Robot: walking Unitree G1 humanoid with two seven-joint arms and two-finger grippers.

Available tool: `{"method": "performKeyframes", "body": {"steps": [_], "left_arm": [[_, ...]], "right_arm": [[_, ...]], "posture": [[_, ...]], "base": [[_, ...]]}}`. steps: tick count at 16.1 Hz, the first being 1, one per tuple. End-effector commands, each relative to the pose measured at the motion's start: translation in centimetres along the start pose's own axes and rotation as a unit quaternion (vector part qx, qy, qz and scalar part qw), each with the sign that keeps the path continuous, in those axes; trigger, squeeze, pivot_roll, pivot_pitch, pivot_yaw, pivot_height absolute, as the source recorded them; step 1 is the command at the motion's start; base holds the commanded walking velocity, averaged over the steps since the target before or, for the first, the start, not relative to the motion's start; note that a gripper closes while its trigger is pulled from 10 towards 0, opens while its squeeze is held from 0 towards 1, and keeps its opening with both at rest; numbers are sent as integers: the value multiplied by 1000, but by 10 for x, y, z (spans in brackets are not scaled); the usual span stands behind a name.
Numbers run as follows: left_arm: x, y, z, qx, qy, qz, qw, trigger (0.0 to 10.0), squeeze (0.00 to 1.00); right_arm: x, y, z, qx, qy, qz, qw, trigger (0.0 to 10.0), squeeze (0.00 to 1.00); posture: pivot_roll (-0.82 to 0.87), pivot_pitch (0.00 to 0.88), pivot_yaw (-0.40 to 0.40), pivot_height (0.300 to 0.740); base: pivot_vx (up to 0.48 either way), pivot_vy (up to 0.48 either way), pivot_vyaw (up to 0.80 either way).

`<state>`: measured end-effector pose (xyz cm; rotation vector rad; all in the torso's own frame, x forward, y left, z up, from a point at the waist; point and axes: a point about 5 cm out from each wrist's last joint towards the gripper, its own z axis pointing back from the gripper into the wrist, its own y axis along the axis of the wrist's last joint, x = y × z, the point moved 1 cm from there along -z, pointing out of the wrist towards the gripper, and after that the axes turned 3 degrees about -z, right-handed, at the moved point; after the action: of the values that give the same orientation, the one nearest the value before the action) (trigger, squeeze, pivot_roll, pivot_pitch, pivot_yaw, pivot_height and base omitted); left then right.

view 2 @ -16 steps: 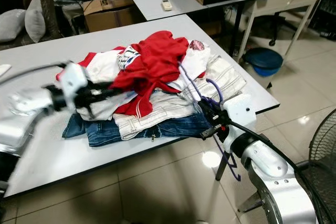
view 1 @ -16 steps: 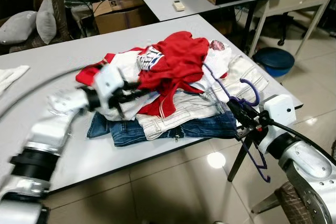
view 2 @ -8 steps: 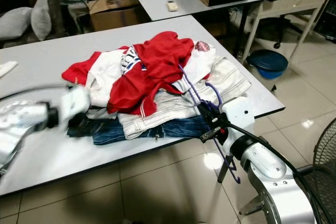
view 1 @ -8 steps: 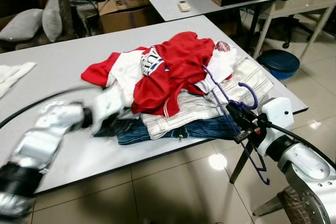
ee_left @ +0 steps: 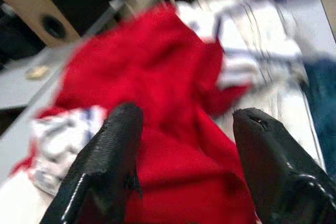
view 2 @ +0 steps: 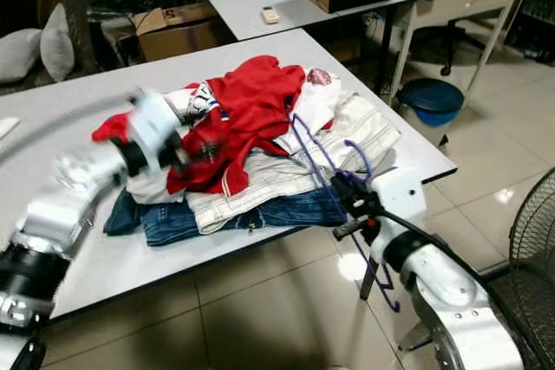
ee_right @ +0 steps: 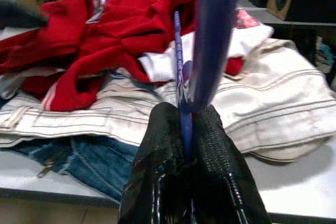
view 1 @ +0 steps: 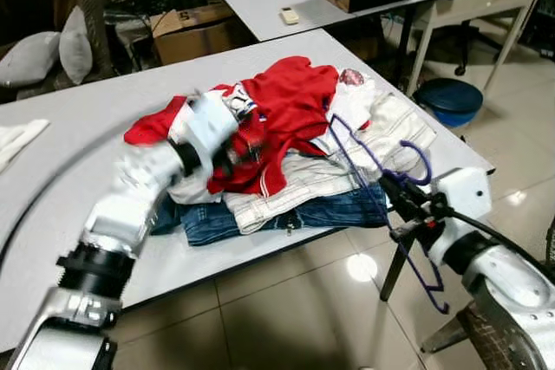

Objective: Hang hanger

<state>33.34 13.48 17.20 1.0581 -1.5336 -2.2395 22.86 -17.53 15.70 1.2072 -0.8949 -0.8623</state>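
Now right claw (view 1: pixel 401 199) pinches purple hanger (view 1: pixel 373 162) by tabletop (view 1: pixel 78 127) edge, one end over clothes pile. Left claw (ee_left: pixel 184 145) spread above red shirt (view 1: pixel 290 110): grip collar, keep hanger level.

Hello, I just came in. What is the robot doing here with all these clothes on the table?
The robot stands at a grey table with a pile of clothes. Its right gripper is shut on a purple hanger at the table's near edge, the hanger reaching up across the white garment. Its left gripper, fingers open, is over the red garment on top of the pile, with jeans at the bottom. Nothing is on the hanger yet.
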Motion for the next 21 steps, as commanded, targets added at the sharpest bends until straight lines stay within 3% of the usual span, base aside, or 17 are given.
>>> {"method": "performKeyframes", "body": {"steps": [1, 2, 4, 6, 7, 8, 9, 15, 21], "left_arm": [[-2, -6, 4, -34, -6, -45, 998, 10000, 0], [-2, -12, 8, -65, -10, -81, 995, 10000, 0], [-1, -15, 10, -77, 0, -86, 993, 10000, 0], [-1, -24, 7, -109, 19, -127, 986, 10000, 0], [2, -27, 7, -115, 10, -138, 984, 4039, 0], [5, -29, 7, -119, 3, -139, 983, 2392, 0], [6, -33, 7, -131, 3, -147, 980, 0, 0], [-9, -50, 14, -186, 45, -202, 961, 0, 0], [-15, -56, 14, -192, 61, -205, 958, 0, 0]], "right_arm": [[1, 4, 5, 6, -7, 3, 1000, 10000, 0], [2, 3, 8, 3, -15, 4, 1000, 10000, 0], [1, 3, 11, 3, -20, 2, 1000, 10000, 0], [-1, 2, 10, 2, -20, 0, 1000, 10000, 0], [-2, 3, 9, 3, -17, 1, 1000, 10000, 0], [-2, 3, 8, 3, -15, 2, 1000, 10000, 0], [-2, 3, 8, 3, -14, 2, 1000, 10000, 0], [-3, 3, 7, 1, -11, 3, 1000, 10000, 0], [-3, 3, 5, 0, -8, 5, 1000, 10000, 0]], "posture": [[-179, 0, 169, 740], [-185, 0, 179, 740], [-189, 0, 182, 740], [-188, 0, 179, 740], [-185, 0, 175, 740], [-183, 0, 173, 740], [-183, 0, 173, 740], [-179, 0, 173, 740], [-174, 0, 167, 740]], "base": [[0, 0, 0], [0, 0, 0], [0, 0, 0], [0, 0, 0], [0, 0, 0], [0, 0, 0], [0, 0, 0], [0, 0, 0], [0, 0, 0]]}}
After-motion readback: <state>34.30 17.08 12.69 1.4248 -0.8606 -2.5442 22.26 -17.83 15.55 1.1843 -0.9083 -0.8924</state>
